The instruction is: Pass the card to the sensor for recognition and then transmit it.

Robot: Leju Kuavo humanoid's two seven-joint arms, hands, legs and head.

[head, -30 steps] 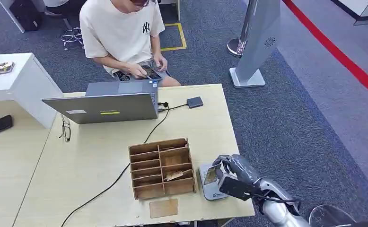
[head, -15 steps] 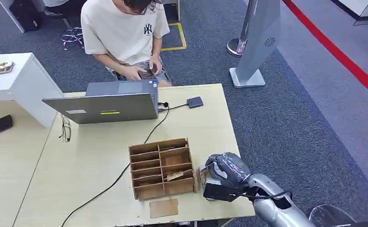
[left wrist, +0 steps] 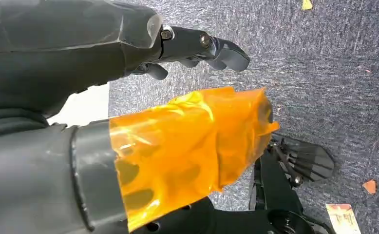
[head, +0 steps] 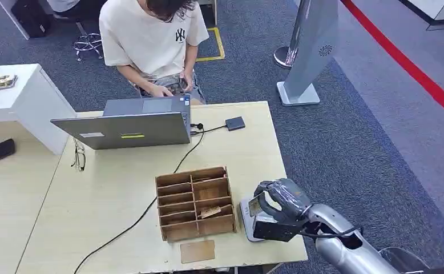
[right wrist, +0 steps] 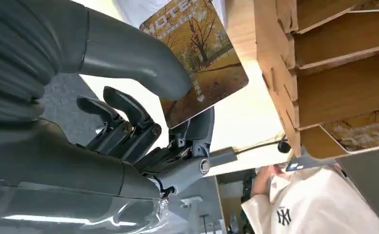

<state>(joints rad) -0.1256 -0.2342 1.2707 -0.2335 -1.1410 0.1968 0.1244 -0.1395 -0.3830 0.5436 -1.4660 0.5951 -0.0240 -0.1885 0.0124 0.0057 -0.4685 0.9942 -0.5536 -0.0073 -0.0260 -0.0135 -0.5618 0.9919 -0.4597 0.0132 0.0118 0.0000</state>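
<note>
The right hand [head: 277, 202] pinches the card [right wrist: 197, 58] between thumb and fingers, holding it over the sensor [head: 248, 220] just beneath. The pinch takes only one edge, so the card could tilt or slip out. The wooden organizer [head: 196, 202] stands close beside the hand; a sideways swing could clip it. Open room lies toward the table edge [head: 285, 188] on the hand's far side. The left hand [left wrist: 129, 146] hangs with nothing in it, fingers apart

**Three cameras, one shared corner**

The head camera looks down from high onto the table [head: 117, 188] and wooden organizer [head: 195, 203]. The right wrist camera sits close behind the right hand [right wrist: 143, 126], sharing that organizer. The left wrist camera faces the carpet [left wrist: 324, 73]
</note>
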